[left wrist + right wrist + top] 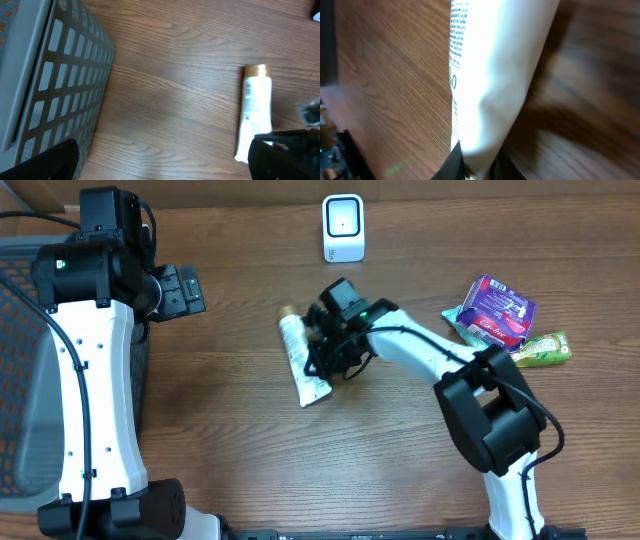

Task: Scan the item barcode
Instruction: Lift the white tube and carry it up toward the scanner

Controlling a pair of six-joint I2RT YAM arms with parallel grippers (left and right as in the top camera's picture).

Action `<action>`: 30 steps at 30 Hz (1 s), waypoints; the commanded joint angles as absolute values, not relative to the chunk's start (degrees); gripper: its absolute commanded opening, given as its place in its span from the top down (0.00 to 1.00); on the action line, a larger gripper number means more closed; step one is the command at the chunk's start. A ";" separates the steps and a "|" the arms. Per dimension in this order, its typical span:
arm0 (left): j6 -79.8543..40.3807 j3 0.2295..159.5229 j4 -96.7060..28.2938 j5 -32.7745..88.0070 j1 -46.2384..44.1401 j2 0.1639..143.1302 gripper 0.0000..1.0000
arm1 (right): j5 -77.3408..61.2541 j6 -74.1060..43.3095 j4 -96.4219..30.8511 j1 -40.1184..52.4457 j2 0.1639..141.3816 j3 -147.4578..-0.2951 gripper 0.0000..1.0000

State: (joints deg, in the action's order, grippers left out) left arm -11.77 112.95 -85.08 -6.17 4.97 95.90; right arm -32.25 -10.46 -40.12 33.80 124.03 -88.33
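Note:
The item is a white tube [296, 345] with a gold cap, lying on the wooden table left of centre. My right gripper [322, 368] reaches in from the right and is shut on the tube's flat crimped end. In the right wrist view the tube [490, 75] narrows down into the pinched gripper [477, 167]. A white barcode scanner [343, 228] stands at the back of the table. My left gripper [185, 290] hovers open over the table's left side, apart from the tube [256, 110]. Its dark fingertips [50, 162] show at the frame's bottom corners.
A grey mesh basket [60, 75] stands at the table's left edge, under the left arm. A purple packet [497, 310] and a green packet [540, 348] lie at the right side. Bare wood separates the tube from the scanner.

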 commanded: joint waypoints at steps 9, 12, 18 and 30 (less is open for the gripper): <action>-10.70 112.97 -85.03 -6.09 4.86 95.92 0.00 | -49.63 -7.18 -41.39 24.47 113.47 -88.51 0.96; -10.70 112.97 -85.03 -6.11 4.86 95.92 0.00 | -51.11 -5.67 -42.28 23.75 111.02 -88.51 0.96; -10.70 112.97 -85.03 -6.11 4.86 95.92 0.01 | -54.78 -0.71 -47.42 23.94 109.40 -88.49 0.96; -10.70 112.97 -85.03 -6.11 4.86 95.92 0.00 | -70.89 8.47 -47.13 21.58 108.88 -88.53 0.96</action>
